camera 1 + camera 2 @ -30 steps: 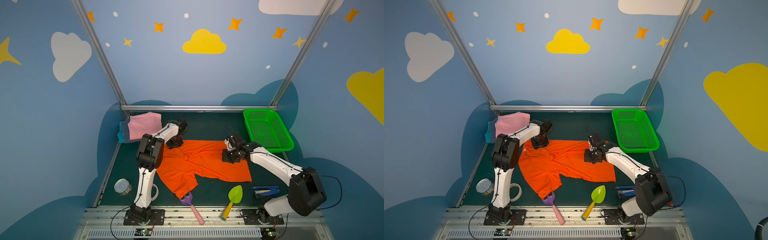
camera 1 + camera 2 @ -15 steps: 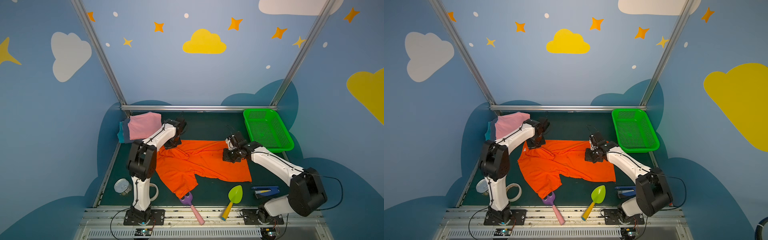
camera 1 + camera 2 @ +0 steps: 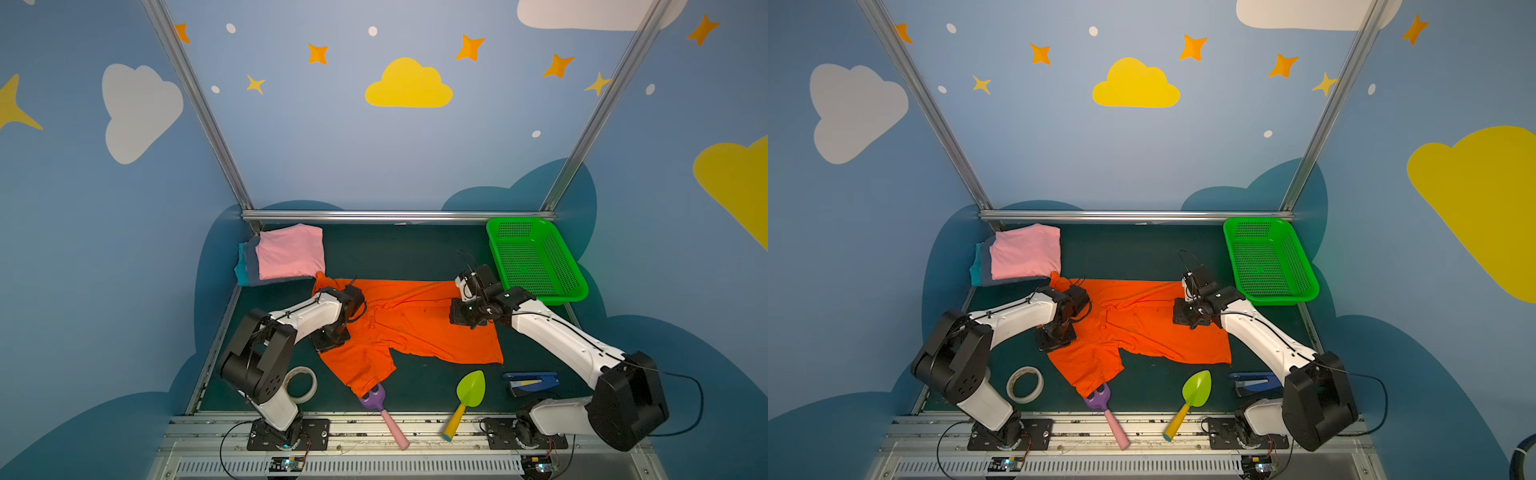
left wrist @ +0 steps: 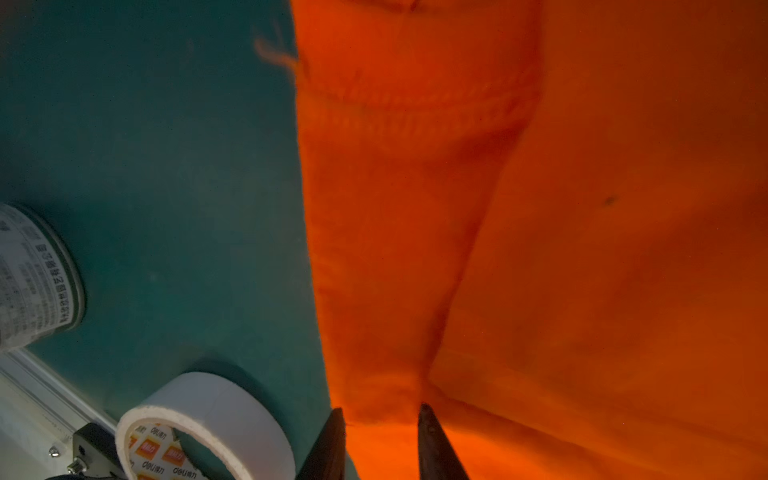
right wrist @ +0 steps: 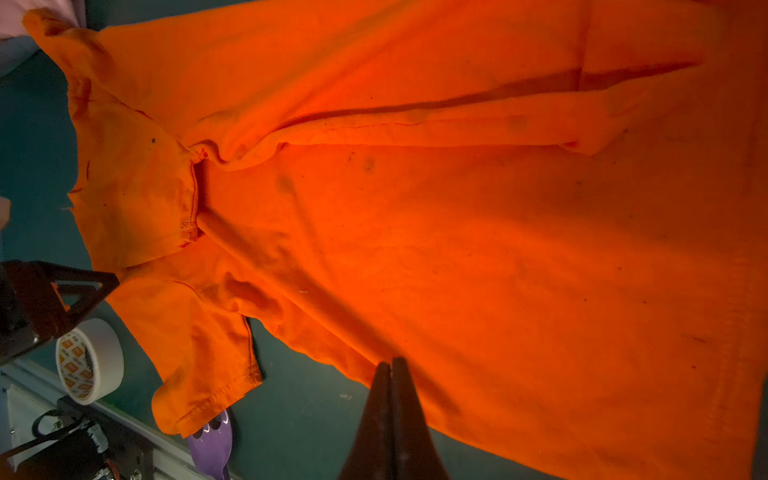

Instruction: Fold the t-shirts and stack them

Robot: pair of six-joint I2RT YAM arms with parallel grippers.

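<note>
Both top views are evenly lit from overhead: the walls (image 3: 374, 166) come out bright, while the dark green table (image 3: 415, 253) looks dimmer and shadows barely show on it. The lens is wide, so the metal posts (image 3: 195, 104) splay outward toward the corners, and there's some glare on the back rail (image 3: 395, 215). The wrist views are way darker. In the left wrist view the orange shirt (image 4: 582, 249) glows oversaturated and is blurry up close, the tape roll (image 4: 216, 411) catches light, and the can (image 4: 33, 278) is fuzzy. The right wrist view is sharper in the middle and murky at the corners.
</note>
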